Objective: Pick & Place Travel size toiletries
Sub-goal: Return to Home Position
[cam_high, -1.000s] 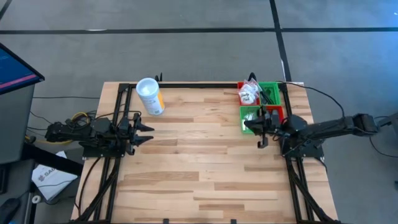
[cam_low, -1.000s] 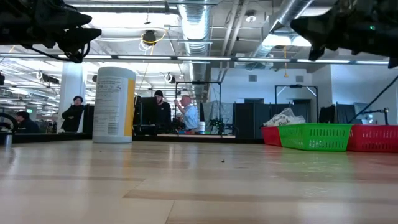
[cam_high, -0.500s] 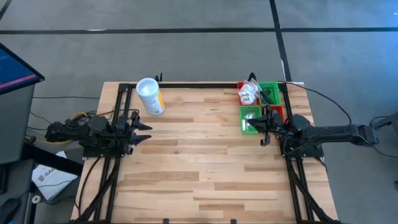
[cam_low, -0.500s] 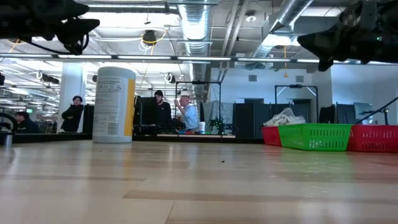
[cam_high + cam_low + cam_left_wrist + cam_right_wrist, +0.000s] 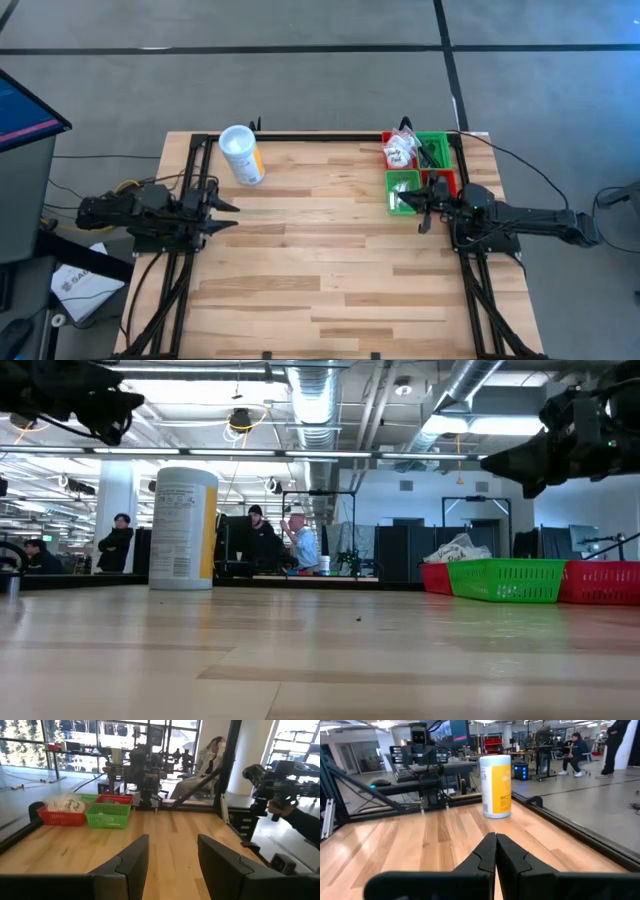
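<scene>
The travel size toiletries (image 5: 401, 153) lay in the red and green bins (image 5: 449, 150) at two o'clock on the tabletop (image 5: 330, 260); the left hand (image 5: 225, 206), at nine o'clock, was partly open, and the right hand (image 5: 421, 208), beside the bins, was pinched closed.

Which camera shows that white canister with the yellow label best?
The low view: the white cylindrical yellow-labelled canister stands whole, side-on, print facing. High view shows mainly its lid; right wrist view, its yellow side; left wrist view misses it.
</scene>
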You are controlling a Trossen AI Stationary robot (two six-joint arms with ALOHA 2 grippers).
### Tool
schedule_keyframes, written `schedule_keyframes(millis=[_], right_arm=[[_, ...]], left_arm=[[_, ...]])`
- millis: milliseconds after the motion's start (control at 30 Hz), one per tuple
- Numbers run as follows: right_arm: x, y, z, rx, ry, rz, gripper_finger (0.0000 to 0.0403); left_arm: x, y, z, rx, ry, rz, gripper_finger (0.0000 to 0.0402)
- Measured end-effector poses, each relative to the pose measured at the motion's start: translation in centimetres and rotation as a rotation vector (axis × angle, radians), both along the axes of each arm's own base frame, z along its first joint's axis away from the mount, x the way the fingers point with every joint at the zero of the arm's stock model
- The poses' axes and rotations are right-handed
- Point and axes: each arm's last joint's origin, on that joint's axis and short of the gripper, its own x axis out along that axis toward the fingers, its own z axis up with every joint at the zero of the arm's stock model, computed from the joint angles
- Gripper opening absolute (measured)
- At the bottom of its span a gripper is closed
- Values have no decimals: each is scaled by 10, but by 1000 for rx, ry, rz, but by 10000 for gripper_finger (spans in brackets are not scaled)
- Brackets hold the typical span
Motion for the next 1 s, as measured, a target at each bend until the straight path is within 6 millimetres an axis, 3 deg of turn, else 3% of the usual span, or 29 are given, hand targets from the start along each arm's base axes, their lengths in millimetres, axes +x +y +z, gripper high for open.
schedule_keyframes(millis=[167, 567, 833, 1000], right_arm=[[0, -2, 0, -21, 8, -23, 0], [-1, -3, 0, -24, 8, -26, 0], [-1, -3, 0, -24, 8, -25, 0], [-1, -3, 0, -24, 8, -25, 0]], left_arm=[[-5, 0, 9, 63, -19, -1, 159], [-3, 0, 6, 69, -24, 4, 159], [10, -1, -13, 11, -123, -7, 159], [15, -2, -30, -28, -78, -16, 159]])
